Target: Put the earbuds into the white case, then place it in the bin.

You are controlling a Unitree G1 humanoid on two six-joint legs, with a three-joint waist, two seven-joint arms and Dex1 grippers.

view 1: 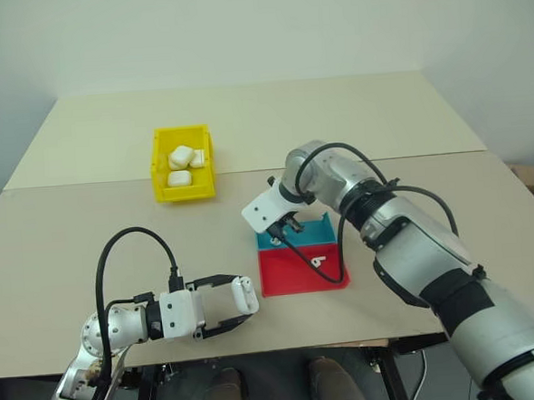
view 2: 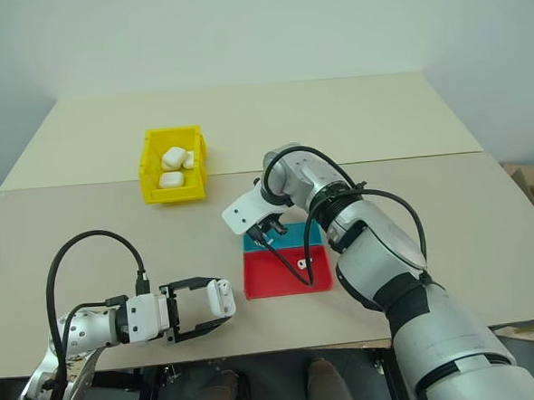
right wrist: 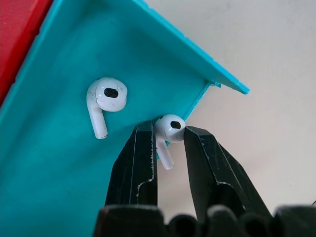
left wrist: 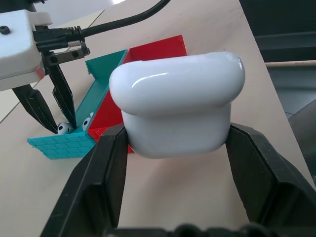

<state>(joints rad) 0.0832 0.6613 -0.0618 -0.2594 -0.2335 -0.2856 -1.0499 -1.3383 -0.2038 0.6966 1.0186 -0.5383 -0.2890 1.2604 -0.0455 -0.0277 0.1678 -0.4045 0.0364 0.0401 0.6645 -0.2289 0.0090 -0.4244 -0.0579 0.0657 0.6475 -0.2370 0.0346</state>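
My left gripper (view 1: 237, 303) sits low near the front edge of the table (view 1: 87, 229), pointing across toward my right, and its two black fingers (left wrist: 101, 170) are clamped on the white case (left wrist: 177, 106), one finger on each side of its lower body; in the left wrist view the lid end of the case faces away from the fingers and looks open. My right gripper (right wrist: 170, 143) is angled steeply down over the teal compartment (right wrist: 54, 163) of the flat tray (view 1: 294, 275), at that compartment's corner, with the red compartment (view 1: 289, 269) lying nearer to me. In the right wrist view my right fingers (right wrist: 140, 158) are drawn in around one earbud (right wrist: 170, 129), its head between the fingertips and its stem pointing back down between them; the fingers sit right against it on both sides, though I cannot tell whether it is lifted off the teal floor. A second earbud (right wrist: 106, 98) lies loose on the teal floor just beside the one I am pinching, stem pointing the same general way. Another small white earbud (view 1: 319, 261) rests on the red compartment, apart from my fingers. The bin (view 1: 161, 166) stands farther back on the table, well apart from both my grippers, and it holds several white cases (view 1: 182, 156) lying together inside its walls
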